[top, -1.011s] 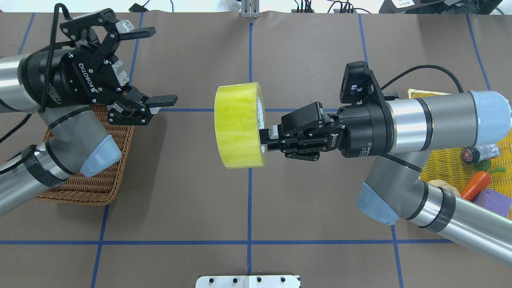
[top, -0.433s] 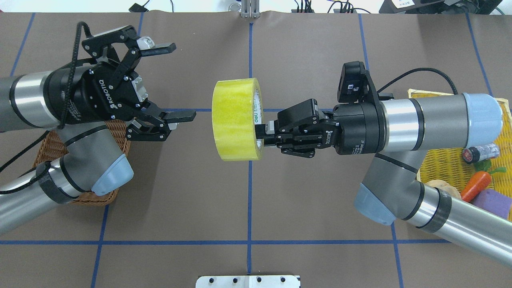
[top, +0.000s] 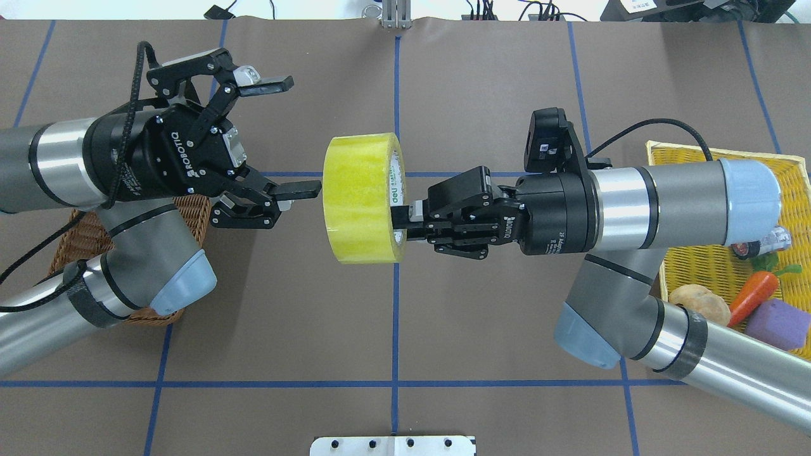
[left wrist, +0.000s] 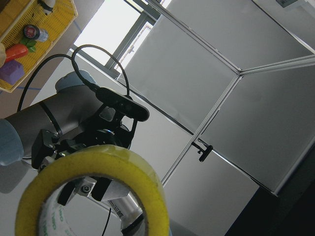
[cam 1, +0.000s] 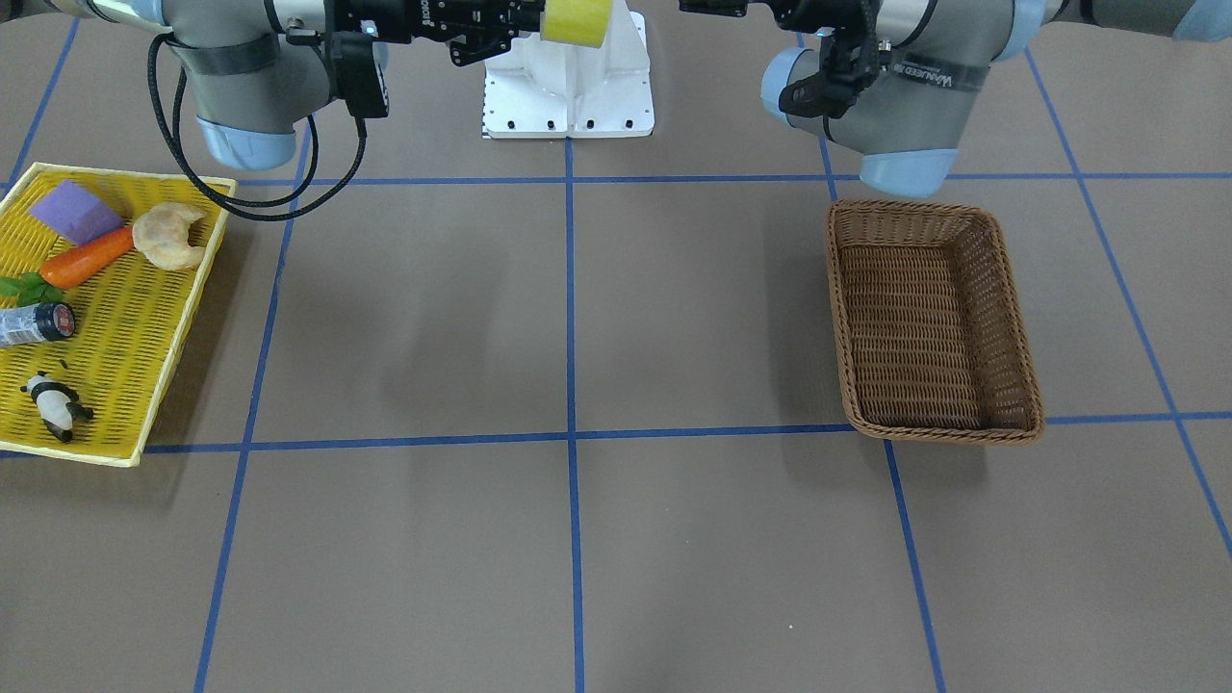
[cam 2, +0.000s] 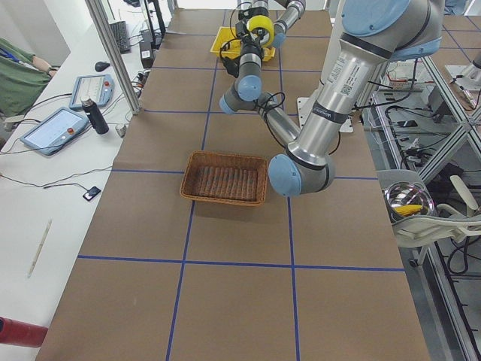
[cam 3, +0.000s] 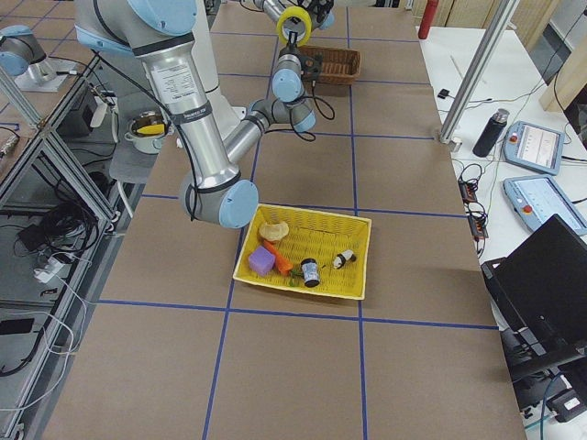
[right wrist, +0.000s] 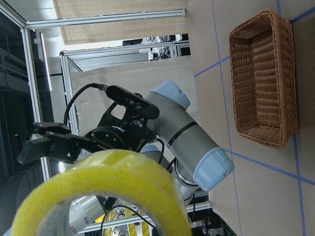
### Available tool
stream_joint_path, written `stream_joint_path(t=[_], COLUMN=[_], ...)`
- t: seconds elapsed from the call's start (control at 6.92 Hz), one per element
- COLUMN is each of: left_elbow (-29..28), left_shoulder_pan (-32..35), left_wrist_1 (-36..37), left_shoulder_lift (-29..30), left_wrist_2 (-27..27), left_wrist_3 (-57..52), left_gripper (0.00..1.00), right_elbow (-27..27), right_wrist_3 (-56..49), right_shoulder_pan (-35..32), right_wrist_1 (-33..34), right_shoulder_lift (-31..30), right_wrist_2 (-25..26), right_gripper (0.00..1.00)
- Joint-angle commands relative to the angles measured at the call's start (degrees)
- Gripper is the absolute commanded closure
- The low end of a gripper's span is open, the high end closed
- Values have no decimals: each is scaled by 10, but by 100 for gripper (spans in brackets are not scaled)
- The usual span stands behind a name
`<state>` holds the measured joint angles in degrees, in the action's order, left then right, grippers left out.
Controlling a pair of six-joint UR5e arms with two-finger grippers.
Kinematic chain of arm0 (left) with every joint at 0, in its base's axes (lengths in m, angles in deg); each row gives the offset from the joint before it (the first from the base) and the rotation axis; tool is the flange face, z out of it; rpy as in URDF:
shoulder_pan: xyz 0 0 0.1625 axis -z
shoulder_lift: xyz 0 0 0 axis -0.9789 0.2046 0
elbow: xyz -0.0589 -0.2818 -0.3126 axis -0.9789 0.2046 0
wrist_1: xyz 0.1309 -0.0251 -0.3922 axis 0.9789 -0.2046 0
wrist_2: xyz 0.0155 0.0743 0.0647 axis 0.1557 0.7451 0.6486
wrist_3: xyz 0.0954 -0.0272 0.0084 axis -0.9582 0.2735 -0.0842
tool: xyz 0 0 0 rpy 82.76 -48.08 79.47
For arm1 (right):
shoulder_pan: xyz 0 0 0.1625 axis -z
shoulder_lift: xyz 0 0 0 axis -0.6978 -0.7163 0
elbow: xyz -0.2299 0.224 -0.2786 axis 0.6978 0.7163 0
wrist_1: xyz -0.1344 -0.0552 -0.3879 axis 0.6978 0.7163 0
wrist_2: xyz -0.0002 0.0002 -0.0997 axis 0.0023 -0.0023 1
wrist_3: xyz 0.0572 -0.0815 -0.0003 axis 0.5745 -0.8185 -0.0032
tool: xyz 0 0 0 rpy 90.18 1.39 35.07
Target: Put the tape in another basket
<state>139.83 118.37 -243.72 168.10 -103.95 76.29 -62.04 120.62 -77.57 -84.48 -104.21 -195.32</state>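
Note:
The yellow tape point(top: 361, 197) hangs in mid-air above the table's middle, held on edge. My right gripper point(top: 399, 223) is shut on the roll's wall from the right, one finger inside the pale core. My left gripper point(top: 298, 134) is open and empty just left of the tape, and its lower fingertip point(top: 310, 188) is almost at the roll's left face. The brown wicker basket point(top: 70, 234) lies under my left arm, partly hidden. In the front view the basket point(cam 1: 847, 318) is empty. The tape is large in the left wrist view point(left wrist: 98, 167) and the right wrist view point(right wrist: 123, 182).
A yellow mesh tray point(top: 716, 266) at the right holds a carrot point(top: 754, 296), a purple block point(top: 776, 324), a croissant point(top: 700, 304), a small bottle point(top: 760, 244) and a panda figure point(cam 1: 53, 404). A white mount plate point(top: 393, 445) sits at the near edge.
My right gripper has carried the tape a little to the left. My left gripper, still open, has moved right towards it, so the gap has nearly closed.

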Motion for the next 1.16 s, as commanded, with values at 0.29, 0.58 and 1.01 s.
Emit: stream_joint_path(t=[0.29, 0.58, 1.01], left_elbow=[1, 1, 1], left_shoulder_pan=[-8, -18, -23], left_wrist_1=[12, 13, 36], left_shoulder_lift=[5, 9, 24], left_wrist_2=[0, 0, 0], left_wrist_3=[-4, -10, -10], left_gripper=[3, 3, 3], right_elbow=[6, 7, 6], right_wrist_3=[0, 0, -1], right_shoulder_pan=[8, 8, 19], right_wrist_1=[1, 1, 0], right_shoulder_lift=[1, 1, 2], right_wrist_2=[6, 6, 22], right_gripper=[100, 100, 100])
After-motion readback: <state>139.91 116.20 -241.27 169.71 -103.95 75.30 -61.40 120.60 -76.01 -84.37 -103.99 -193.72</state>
